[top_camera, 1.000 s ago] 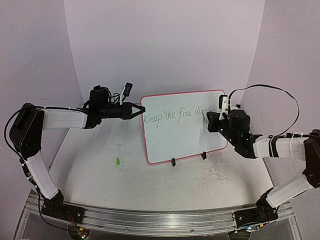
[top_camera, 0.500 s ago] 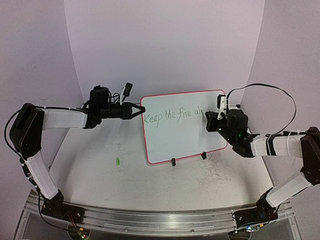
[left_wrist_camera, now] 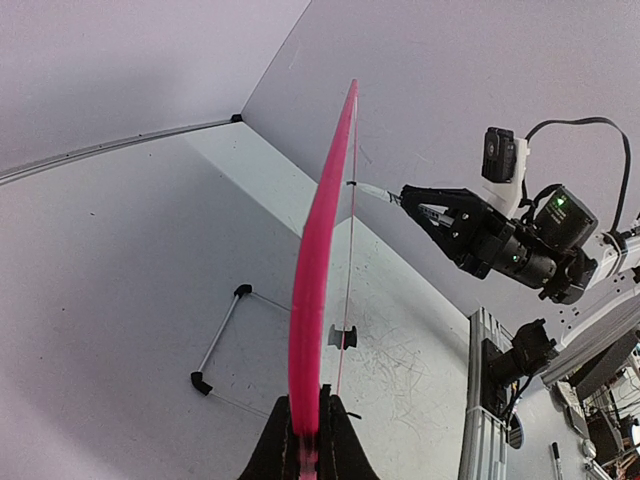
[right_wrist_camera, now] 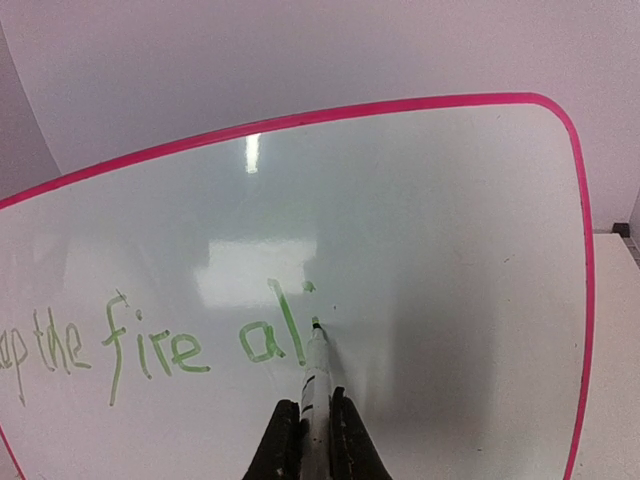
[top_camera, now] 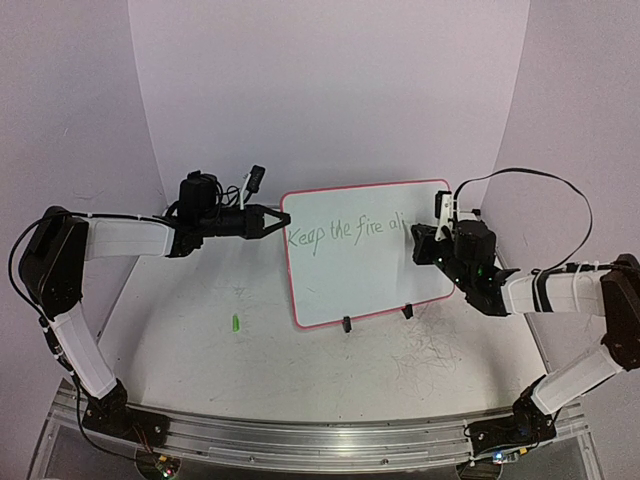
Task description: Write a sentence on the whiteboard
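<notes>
While left gripper (left_wrist_camera: 308, 422) pinches whiteboard (top_camera: 370, 285) (right gripper (right_wrist_camera: 313, 412) clasps marker (right_wrist_camera: 317, 368)), green sentence (top_camera: 340, 232) ends "ali".

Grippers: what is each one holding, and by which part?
The left gripper clamps the whiteboard by its left rim; the right gripper holds the marker by its barrel, tip at the board.

— Brightly and evenly lit from overhead in the top view, with a faint violet cast over the walls.
— Only faintly shadowed on the table (top_camera: 300, 370), soft-edged.
— Glared on in the right wrist view: two pale reflected patches high on the left half of the whiteboard (right_wrist_camera: 450, 250).
— Bowed at the edges there, wide-angle; sharp at the green sentence (right_wrist_camera: 150, 350).
— Softened in the left wrist view along the near pink rim, crisper farther off. Slightly grainy throughout.
</notes>
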`<state>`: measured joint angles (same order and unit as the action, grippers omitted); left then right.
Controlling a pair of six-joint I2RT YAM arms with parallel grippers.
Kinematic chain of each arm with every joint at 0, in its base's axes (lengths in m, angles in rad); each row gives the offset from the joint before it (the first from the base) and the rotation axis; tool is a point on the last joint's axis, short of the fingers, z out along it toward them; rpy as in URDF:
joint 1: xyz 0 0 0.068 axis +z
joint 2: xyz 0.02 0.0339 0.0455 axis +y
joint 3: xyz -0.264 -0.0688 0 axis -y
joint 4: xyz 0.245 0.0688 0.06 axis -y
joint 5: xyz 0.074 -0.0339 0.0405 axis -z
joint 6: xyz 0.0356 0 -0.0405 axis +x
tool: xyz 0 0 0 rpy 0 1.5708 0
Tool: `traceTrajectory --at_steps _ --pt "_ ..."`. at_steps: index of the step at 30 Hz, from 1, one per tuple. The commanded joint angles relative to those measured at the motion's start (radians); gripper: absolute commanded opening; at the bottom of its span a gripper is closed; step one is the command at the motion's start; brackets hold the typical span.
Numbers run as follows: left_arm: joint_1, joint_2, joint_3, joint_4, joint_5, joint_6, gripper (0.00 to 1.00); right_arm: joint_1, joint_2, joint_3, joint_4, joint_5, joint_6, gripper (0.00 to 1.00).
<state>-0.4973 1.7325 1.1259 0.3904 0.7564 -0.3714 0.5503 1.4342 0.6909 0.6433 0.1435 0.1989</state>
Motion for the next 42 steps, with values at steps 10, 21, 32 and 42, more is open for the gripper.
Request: traceTrajectory --at_steps 10,21,32,42 --pt "-0.025 -0.039 0.038 -0.015 -0.002 0.053 0.00 -0.002 -0.034 -0.040 -0.010 -0.011 0.028 0.00" --pt "-0.024 -0.038 0.040 -0.018 -0.005 0.058 0.00 -0.008 -0.079 0.015 -0.006 -0.018 0.009 0.00" --pt "-0.025 -0.031 0.041 -0.022 -0.005 0.061 0.00 -0.009 -0.013 0.046 0.003 0.018 -0.007 0.00" --pt "-0.024 -0.035 0.041 -0.024 -0.005 0.063 0.00 -0.009 -0.012 0.008 -0.014 0.063 0.010 0.00"
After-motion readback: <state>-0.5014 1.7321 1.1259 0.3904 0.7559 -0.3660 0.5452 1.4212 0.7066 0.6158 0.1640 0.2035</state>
